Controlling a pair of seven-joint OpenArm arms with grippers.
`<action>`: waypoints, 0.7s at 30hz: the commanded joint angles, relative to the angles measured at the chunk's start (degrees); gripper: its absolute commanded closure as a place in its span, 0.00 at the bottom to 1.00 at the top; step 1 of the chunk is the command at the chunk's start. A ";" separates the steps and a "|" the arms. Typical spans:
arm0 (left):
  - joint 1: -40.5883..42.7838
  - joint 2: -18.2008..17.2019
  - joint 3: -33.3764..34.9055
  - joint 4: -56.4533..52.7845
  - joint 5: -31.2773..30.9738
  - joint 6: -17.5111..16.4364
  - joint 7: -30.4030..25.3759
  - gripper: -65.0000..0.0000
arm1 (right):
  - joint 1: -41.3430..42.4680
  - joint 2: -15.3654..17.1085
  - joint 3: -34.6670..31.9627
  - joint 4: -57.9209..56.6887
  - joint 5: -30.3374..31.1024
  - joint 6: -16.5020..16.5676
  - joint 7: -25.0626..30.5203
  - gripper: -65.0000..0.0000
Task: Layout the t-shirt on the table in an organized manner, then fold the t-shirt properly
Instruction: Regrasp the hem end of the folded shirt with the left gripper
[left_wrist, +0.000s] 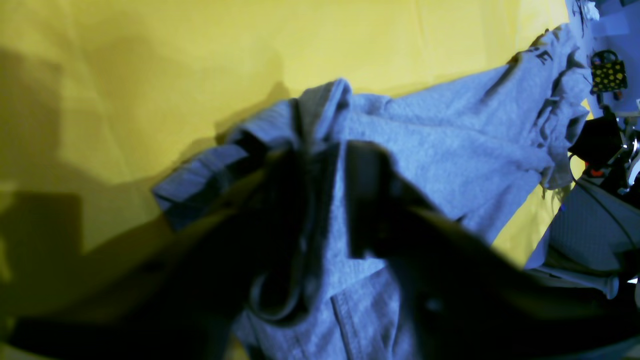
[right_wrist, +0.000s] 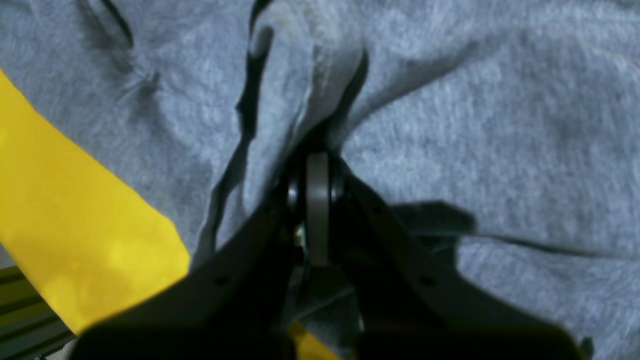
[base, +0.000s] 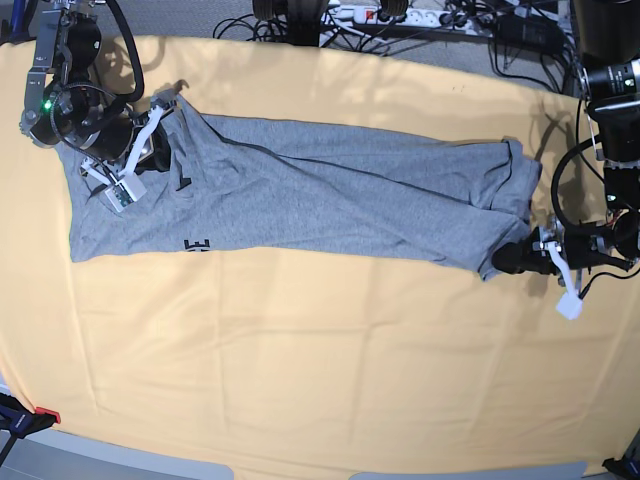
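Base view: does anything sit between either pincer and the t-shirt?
Nothing visible does. The left pincer is at the t-shirt's hem corner with cloth between its fingers; the right pincer is shut on a fold near the collar end.

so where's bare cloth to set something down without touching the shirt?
Widest free patch: the table between the t-shirt and the near edge. A thinner strip runs behind the shirt, below the cables. Crowded at both shirt ends: right gripper, left gripper.

Right gripper (right_wrist: 317, 165), jaws pinched on bunched t-shirt (right_wrist: 450, 125).
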 joint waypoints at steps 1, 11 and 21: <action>-1.46 -1.14 -0.37 0.81 -1.31 -0.30 -0.13 0.56 | 0.46 0.79 0.24 0.92 1.01 0.30 0.85 1.00; -1.49 -1.14 -0.37 0.81 -1.29 -0.30 -0.68 0.27 | 0.46 0.79 0.24 0.92 1.01 0.30 0.85 1.00; -1.53 -1.14 -0.37 0.81 -3.98 -0.30 1.51 0.32 | 0.48 0.79 0.24 0.92 1.01 0.30 0.87 1.00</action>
